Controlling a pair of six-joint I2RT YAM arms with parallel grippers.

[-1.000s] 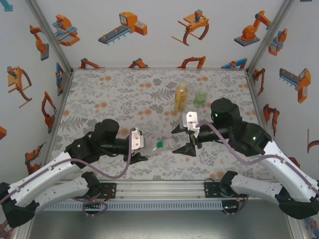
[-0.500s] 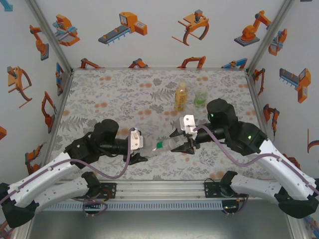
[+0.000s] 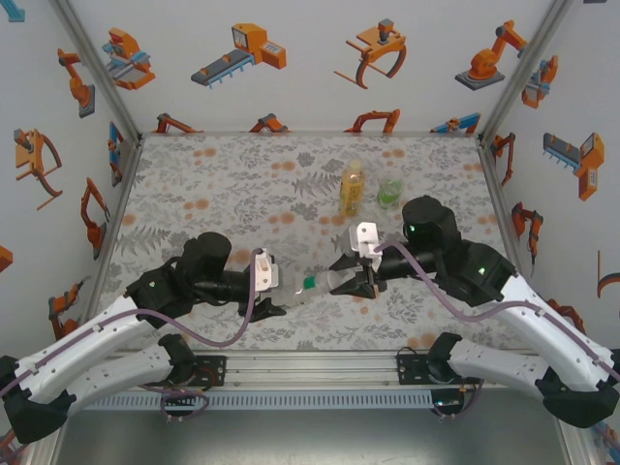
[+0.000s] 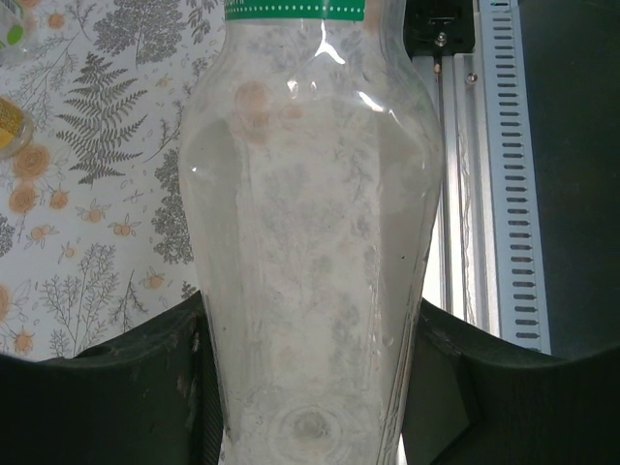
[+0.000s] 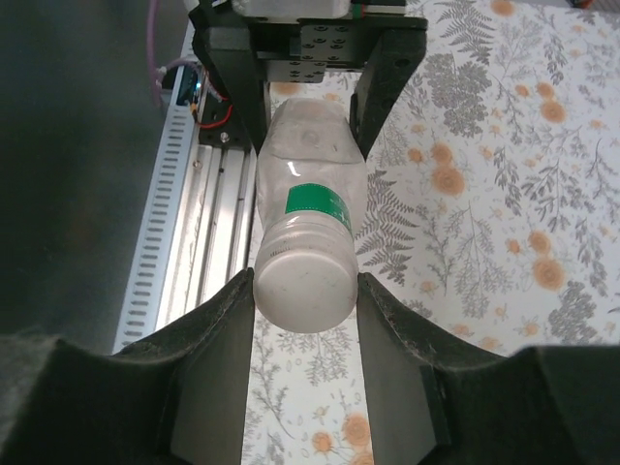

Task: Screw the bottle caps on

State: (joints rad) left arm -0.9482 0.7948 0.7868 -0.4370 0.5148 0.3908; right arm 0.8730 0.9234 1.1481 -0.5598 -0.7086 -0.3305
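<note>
Tools both grip: left tool (image 4: pixel 310 387) pinches the clear bottle (image 4: pixel 310 194), right tool (image 5: pixel 304 302) its white cap (image 5: pixel 300 276).

Left wrist view's top edge cuts off the clear bottle (image 4: pixel 310 242).

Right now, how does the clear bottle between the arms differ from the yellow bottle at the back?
The clear bottle is held sideways, base in the left pincer, white cap in the right pincer; the yellow bottle stands upright on the table, untouched. One is clear with a green band, the other amber. Both are small plastic bottles.
</note>
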